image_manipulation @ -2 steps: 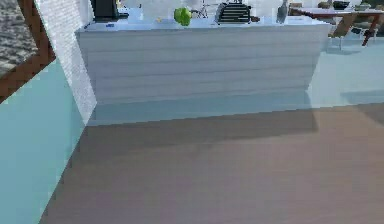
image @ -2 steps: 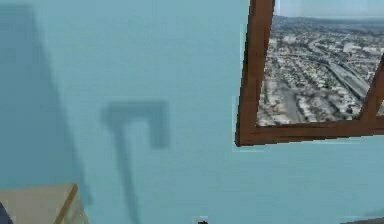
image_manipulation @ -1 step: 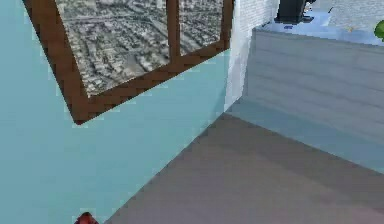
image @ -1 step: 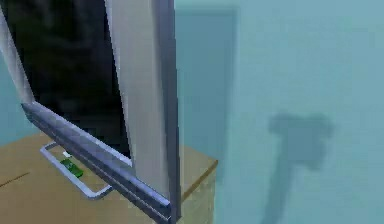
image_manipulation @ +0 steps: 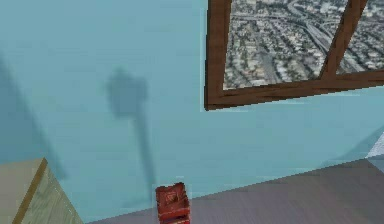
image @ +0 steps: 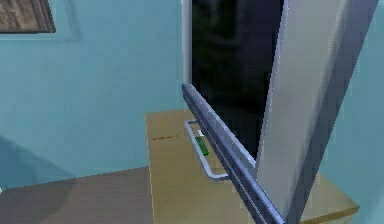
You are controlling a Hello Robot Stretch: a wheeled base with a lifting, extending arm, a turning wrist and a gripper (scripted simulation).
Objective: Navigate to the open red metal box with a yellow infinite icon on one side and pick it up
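The claw's state cannot be told from these frames, nor can how the task's thing lies relative to it.

In the arm side view the red box [image_manipulation: 172, 205] sits at the bottom edge, just left of the middle. It is a small boxy red shape with a darker top, and its base is cut off by the frame. The teal wall [image_manipulation: 90, 70] is behind it. Any icon on its side is too small to tell.

To its left, in the lower left corner, is the corner of a pale tan bench [image_manipulation: 22, 195], apart from the box. To its right a strip of brown-grey floor [image_manipulation: 300, 195] runs to the lower right. In the upper right a wooden-framed window [image_manipulation: 290, 50] looks out over a city from above.

The forward view has a large dark-screened television [image: 235, 70] with a grey frame leaning across the right half. It stands on a tan bench [image: 165, 135]. A flat grey-rimmed item with a green strip [image: 203, 148] lies at its foot. The corner of a framed picture [image: 25, 15] is in the upper left.

No writing can be read.
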